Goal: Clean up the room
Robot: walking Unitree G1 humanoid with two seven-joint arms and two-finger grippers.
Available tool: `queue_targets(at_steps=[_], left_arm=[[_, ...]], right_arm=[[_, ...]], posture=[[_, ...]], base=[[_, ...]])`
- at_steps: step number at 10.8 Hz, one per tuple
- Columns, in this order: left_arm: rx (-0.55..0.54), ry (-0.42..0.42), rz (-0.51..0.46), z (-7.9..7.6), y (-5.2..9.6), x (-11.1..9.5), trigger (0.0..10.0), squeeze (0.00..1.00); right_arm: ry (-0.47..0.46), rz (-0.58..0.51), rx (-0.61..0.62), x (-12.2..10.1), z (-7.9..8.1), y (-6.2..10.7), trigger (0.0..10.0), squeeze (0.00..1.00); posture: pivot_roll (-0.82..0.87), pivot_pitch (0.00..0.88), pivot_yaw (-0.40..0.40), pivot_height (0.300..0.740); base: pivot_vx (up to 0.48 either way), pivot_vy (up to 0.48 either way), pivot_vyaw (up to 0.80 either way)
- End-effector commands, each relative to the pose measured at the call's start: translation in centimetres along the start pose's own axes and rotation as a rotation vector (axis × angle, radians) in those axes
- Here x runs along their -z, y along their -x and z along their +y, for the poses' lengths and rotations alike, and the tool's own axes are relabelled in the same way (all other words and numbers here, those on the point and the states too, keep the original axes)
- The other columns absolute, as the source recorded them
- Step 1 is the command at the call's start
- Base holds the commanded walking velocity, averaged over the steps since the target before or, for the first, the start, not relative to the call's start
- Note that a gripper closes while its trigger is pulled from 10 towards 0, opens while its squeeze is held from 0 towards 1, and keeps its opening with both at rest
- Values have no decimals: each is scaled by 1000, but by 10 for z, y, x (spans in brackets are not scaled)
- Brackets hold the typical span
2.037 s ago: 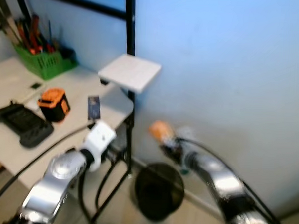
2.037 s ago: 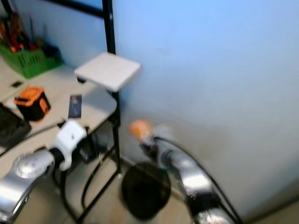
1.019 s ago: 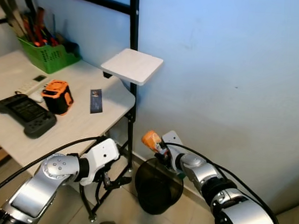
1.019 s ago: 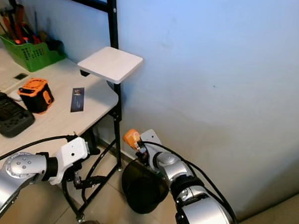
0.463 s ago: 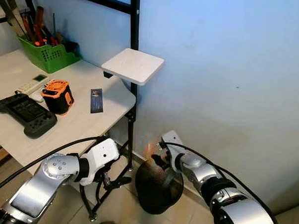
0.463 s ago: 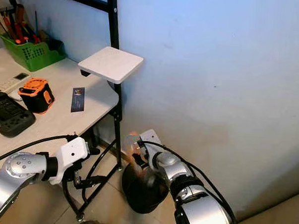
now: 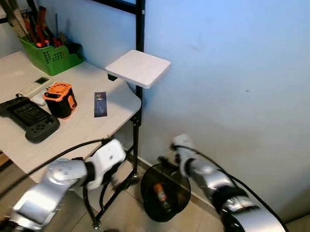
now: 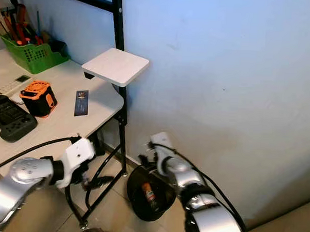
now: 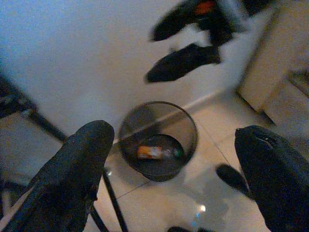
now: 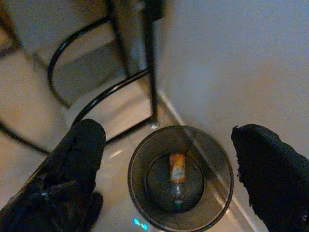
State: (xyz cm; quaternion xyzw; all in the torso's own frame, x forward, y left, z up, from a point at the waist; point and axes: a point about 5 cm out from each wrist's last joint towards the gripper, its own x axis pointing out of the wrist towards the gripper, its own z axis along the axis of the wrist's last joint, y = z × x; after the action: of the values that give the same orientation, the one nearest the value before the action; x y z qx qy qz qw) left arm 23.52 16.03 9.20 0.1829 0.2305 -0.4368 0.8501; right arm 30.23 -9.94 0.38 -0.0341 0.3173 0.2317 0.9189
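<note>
Right wrist view: right gripper point(image 10: 166, 159) spread and empty, directly above the wire bin point(image 10: 140, 193). Orange-labelled bottle point(image 10: 177, 174) lies flat on the bin floor, long axis running toward the wall. Left gripper point(image 9: 176, 166) also spread, off to the left by the table point(image 7: 82, 128) frame; right arm nearer.

From my feed: the bin point(image 10: 179, 179) is black wire mesh, see-through. Floor point(image 10: 29, 125) looks like glossy tile, catching glare. The table point(image 7: 77, 125) is matt pale laminate on black metal tube legs point(image 10: 151, 63).
</note>
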Motion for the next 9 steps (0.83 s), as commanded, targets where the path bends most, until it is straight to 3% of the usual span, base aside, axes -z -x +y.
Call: queue_targets(at_steps=[1, 3, 4, 5, 6, 7, 9], left_arm=[[-128, 36, -24, 9, 0, 0, 10000, 0], [-429, 176, -131, 21, -5, 1, 10000, 0], [-541, 232, -174, 18, -1, 6, 10000, 0], [-558, 240, -186, 18, 0, 7, 10000, 0], [-553, 252, -142, 8, -2, 10, 10000, 0], [-555, 274, -154, 7, 0, 9, 10000, 0], [-587, 221, -147, 12, 1, 8, 10000, 0]], right_arm=[[-70, -99, 35, -5, -15, 8, 10000, 1000], [-190, -267, 109, -6, -37, 33, 10000, 1000], [-258, -352, 192, -5, -47, 50, 10000, 1000], [-268, -363, 202, -5, -47, 52, 10000, 1000], [-356, -399, 226, 4, -42, 65, 10000, 1000], [-376, -402, 227, 11, -36, 73, 10000, 1000], [-422, -438, 224, 2, -28, 70, 10000, 1000]], posture=[[30, 0, -14, 740], [-4, 0, 7, 740], [-18, 0, 11, 740], [-18, 0, 11, 740], [4, 0, -22, 740], [-6, 0, -15, 740], [17, 0, -9, 740]], base=[[0, 0, 0], [0, 0, -378], [0, 0, -763], [0, 0, -763], [0, 0, -763], [0, 0, -763], [0, 0, -781]])
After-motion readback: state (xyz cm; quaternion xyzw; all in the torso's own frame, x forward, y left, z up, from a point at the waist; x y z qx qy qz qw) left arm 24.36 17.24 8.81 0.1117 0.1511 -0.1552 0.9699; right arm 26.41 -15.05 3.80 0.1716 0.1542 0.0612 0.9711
